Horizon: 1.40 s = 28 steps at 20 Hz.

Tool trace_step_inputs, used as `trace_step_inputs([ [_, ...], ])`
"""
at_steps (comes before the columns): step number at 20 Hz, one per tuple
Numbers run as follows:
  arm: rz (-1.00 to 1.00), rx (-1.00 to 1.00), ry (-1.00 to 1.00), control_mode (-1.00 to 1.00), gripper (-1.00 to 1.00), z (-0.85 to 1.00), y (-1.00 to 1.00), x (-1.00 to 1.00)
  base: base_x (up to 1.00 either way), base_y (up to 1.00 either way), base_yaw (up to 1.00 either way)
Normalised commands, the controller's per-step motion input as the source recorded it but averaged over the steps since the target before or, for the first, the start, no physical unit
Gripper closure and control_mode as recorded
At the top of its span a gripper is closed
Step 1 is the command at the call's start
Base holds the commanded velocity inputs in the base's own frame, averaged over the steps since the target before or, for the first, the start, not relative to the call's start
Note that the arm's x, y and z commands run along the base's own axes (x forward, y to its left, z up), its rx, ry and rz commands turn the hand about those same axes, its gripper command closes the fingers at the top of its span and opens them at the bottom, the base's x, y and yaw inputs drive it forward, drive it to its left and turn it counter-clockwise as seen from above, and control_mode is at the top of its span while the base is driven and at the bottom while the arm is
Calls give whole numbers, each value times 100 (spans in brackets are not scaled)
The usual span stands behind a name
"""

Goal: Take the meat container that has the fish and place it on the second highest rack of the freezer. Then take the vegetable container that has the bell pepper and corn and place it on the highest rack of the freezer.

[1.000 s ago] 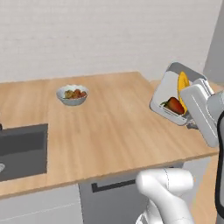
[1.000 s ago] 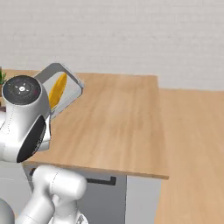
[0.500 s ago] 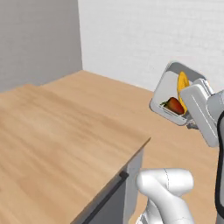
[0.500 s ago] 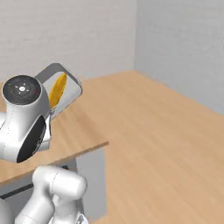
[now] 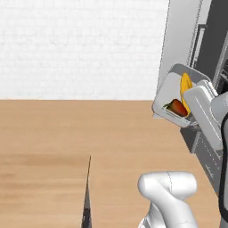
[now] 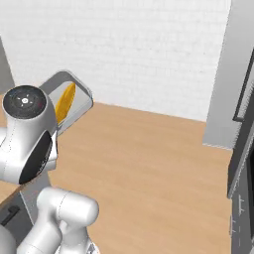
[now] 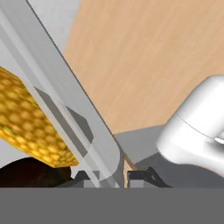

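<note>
Left base view: vegetable container carried high at right, tilted steeply on its side, with corn lying against the upper wall and bell pepper low in the near corner. Gripper clamped shut on the container's rim, seen up close in the hand view with the cob just beside the pinched wall. Freezer standing far right, door ajar, interior not in view; shelves too hidden to tell apart from here. Worktop edge at near left, well apart from the load. Judged as the carry stage of the second half of the task: container in hand, not yet at the cabinet. Worth levelling the tray before reaching in, since at this tilt both vegetables look ready to slide or tumble over the low wall. Best approached square to the opening, tray raised clear of the uppermost shelf plate, then slid in flat and lowered until it rests fully on the plate before release. Main risks, by the look of it: clipping the door edge, or taking the shelf below for the top one.
</note>
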Motion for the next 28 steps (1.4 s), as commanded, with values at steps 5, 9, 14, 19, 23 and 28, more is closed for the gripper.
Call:
trace_step_inputs([
  [5,0,0,0,100,100,0,0,0,94,3,-55],
  [9,0,0,0,100,100,0,0,0,100,23,-35],
  [14,0,0,0,100,100,0,0,0,100,31,-32],
  [19,0,0,0,100,100,0,0,0,100,47,-35],
  [23,0,0,0,100,100,0,0,0,100,85,-39],
  [28,0,0,0,100,100,0,0,0,100,99,-39],
])
